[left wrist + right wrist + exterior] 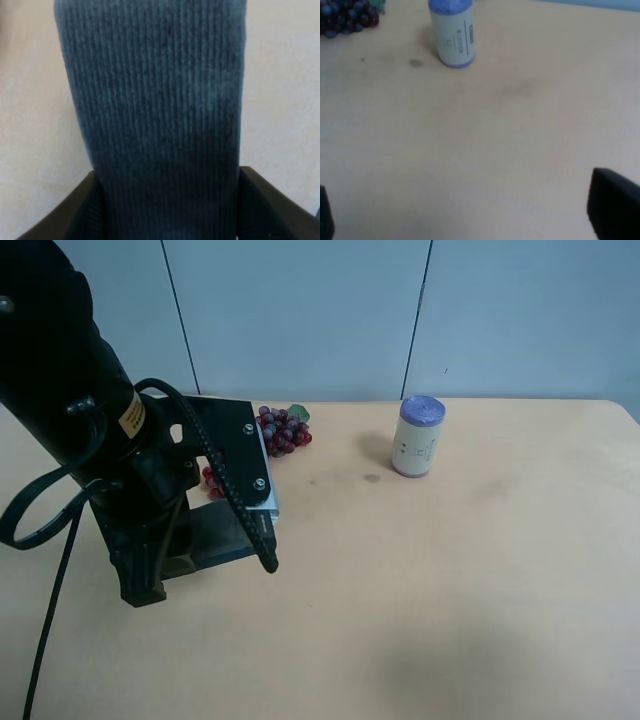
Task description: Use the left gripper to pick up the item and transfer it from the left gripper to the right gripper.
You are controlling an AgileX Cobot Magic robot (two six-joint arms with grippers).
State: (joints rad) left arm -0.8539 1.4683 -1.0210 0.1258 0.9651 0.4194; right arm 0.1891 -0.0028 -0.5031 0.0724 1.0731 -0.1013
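1. Block (155, 100): dark blue with a ribbed face, gripped at one end between the two black fingers of the left claw (167, 200). The rest of it juts out past the fingertips over the table (450, 590). Whether the free end rests on the tabletop or hangs clear of it cannot be told.
2. Left claw: clamped on the block, one finger pressed against each long side.
3. Left arm (90, 410): bulky and black, at the exterior high view's left, leaning down toward the tabletop. It carries a yellow label, looping black cables and a screwed black plate.
4. Right claw (470, 220): fingers stand wide apart, one at each edge of the right wrist view. Only pale tabletop shows between them.
5. Grapes (283, 430): red-purple bunch with a green leaf, lying on the table just behind the left arm's plate.
6. Can (418, 437): white with a purple lid, standing upright. It is well apart from the grapes and the block, toward the exterior high view's right.
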